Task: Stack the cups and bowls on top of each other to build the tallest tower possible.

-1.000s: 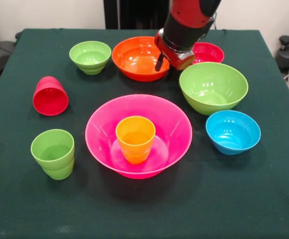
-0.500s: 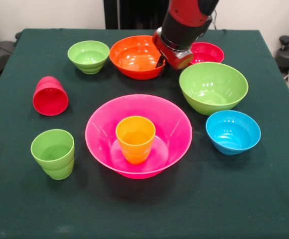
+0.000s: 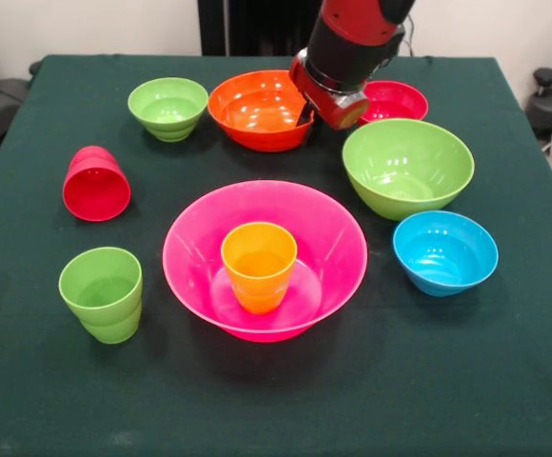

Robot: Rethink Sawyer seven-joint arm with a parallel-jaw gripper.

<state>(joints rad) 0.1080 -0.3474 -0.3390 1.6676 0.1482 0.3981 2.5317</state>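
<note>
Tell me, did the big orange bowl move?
Yes. The orange bowl slid toward the table's far edge and a little toward the small green bowl, which shifted that way too. The gap to the pink bowl grew.

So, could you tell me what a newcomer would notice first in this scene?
Probably the big pink bowl at the table's middle, with an orange cup standing upright inside it. Next, the red arm coming down from above, its gripper at the rim of the orange bowl near the far side. Other bright bowls and cups are scattered around on the dark green cloth.
</note>
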